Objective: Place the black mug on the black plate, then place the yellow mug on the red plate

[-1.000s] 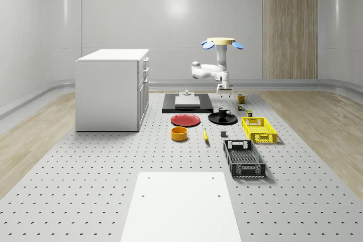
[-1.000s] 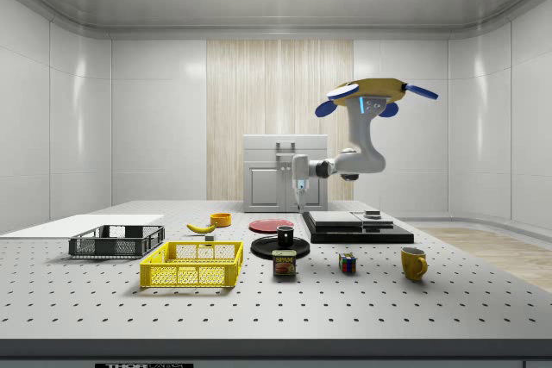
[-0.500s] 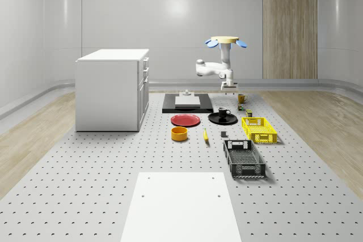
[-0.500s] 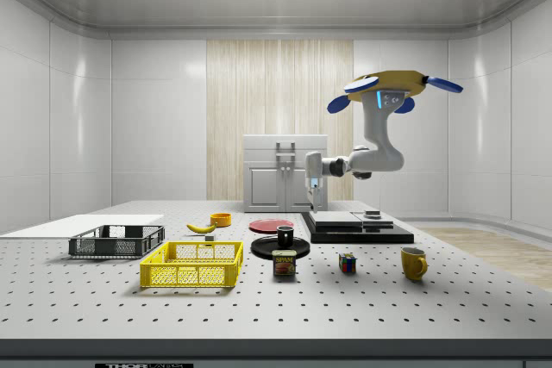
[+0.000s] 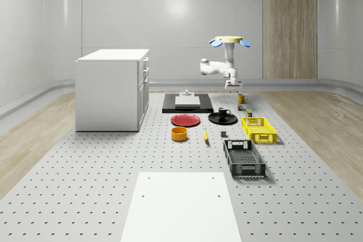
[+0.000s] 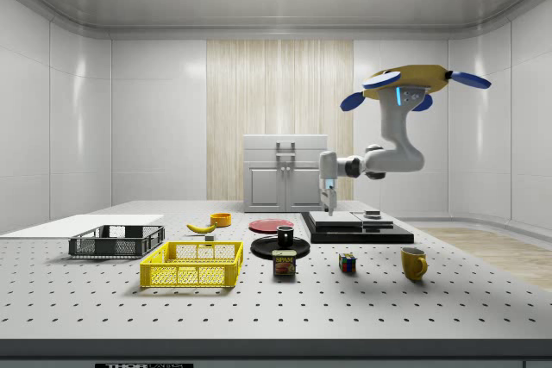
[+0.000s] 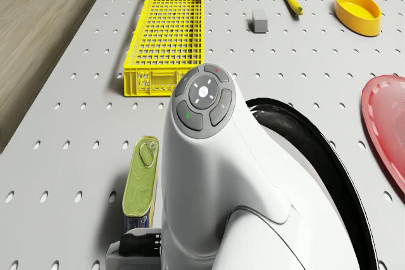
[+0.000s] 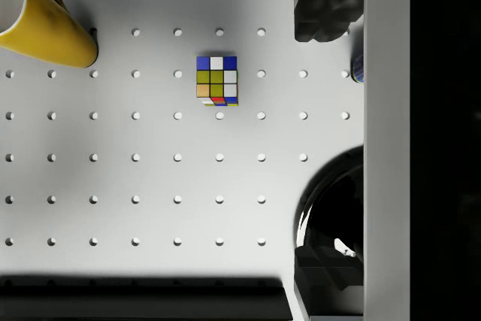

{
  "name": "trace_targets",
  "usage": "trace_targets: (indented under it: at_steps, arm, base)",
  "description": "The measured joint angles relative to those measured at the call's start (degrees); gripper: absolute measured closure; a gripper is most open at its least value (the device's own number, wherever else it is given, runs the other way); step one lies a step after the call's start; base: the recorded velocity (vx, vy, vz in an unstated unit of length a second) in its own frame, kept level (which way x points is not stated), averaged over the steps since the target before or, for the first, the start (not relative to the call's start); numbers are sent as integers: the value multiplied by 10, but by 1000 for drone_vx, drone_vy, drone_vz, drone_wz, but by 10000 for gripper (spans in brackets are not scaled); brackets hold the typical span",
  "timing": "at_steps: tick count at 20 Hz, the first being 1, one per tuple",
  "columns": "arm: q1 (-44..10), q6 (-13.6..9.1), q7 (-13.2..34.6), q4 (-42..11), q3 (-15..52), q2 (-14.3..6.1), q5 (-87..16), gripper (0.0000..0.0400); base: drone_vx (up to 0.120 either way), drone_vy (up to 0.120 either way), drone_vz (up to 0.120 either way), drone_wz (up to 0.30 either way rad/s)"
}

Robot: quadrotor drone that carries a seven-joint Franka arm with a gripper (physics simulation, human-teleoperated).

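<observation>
Status of task items: the black mug (image 6: 285, 234) stands upright on the black plate (image 6: 279, 248), so the first placement reads as complete. The yellow mug (image 6: 413, 263) sits on the counter (image 5: 102, 185) well apart from the red plate (image 5: 185, 120), toward the side view's right; that plate is bare. The step in hand is judged to be the approach to the yellow mug.

Robot position: the drone (image 6: 414, 88) hovers above the counter's far part, above and slightly to the right of the black slab (image 6: 358, 232) in the side view. The arm hangs from the drone body, bends at the elbow and reaches horizontally toward the side view's left, with the wrist turned down so the hand (image 6: 329, 204) points straight at the counter, high above it. In the wrist view the hand looks down on a colour cube (image 8: 217, 80), with the yellow mug (image 8: 41, 20) off toward one corner, so the hand is not yet over the mug. The fingers are open.

Recommendation: bring the hand directly over the yellow mug before any descent, pass clear of the colour cube and the tin (image 6: 285, 263), and grip across the rim wall rather than the handle, so the mug stays upright for transfer to the red plate.
</observation>
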Motion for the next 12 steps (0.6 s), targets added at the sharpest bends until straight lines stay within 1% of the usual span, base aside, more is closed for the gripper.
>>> trace_targets:
  at_steps: [10, 12]
  arm:
    - [0, 3, 0, 0, 0, -3, 1, 0]
    - [0, 3, 0, 0, 0, -4, 1, 0]
  base:
    - [-120, 120, 0, 0]
    - [-120, 20, 0, 0]
